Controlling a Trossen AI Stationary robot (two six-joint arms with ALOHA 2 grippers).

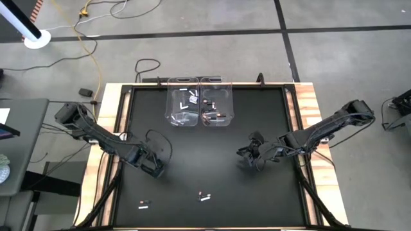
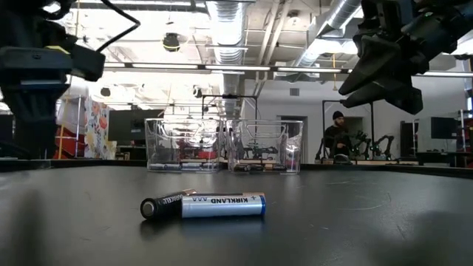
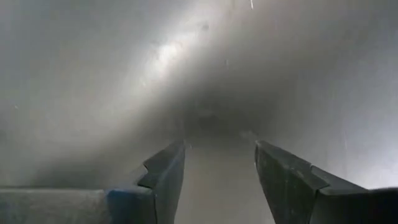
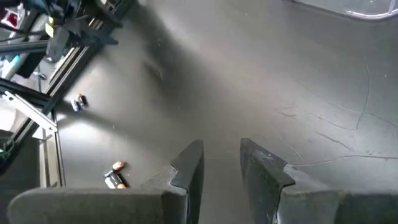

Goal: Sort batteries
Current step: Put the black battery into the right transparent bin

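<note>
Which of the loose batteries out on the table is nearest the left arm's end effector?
The pair of batteries near the table's front left edge. It lies closer to the left end effector than the pair nearer the front middle.

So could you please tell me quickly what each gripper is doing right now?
Left gripper: fingers open, nothing between them, low over the table.
Right gripper: fingers apart, holding nothing, above the table.
</note>
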